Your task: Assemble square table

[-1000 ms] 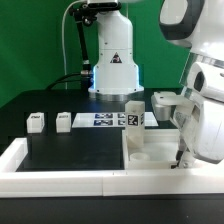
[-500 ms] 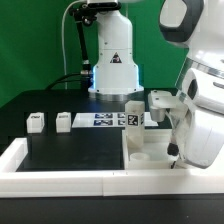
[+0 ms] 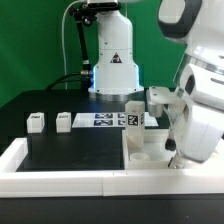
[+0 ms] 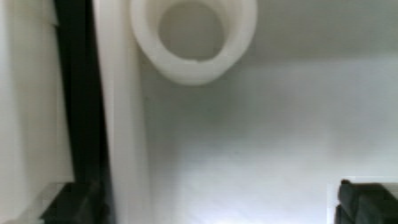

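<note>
while the gripper (image 4: 210, 203) hangs close over it, we see its two dark fingertips (image 4: 71, 203) spread wide with nothing between them, above the smooth white plastic tabletop (image 3: 150, 142) with a round raised socket (image 4: 187, 40), at the exterior view's right. farther back, one boxy tagged leg (image 3: 36, 122) and a second leg (image 3: 64, 121) sit on the matte black surface (image 3: 70, 150).

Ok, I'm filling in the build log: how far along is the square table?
Done, it seems: one leg stands upright on the tabletop. In hand: nothing; the gripper hangs open over the tabletop, beside an empty socket. Left: two loose legs lie beside the marker board; each wants fitting.
</note>
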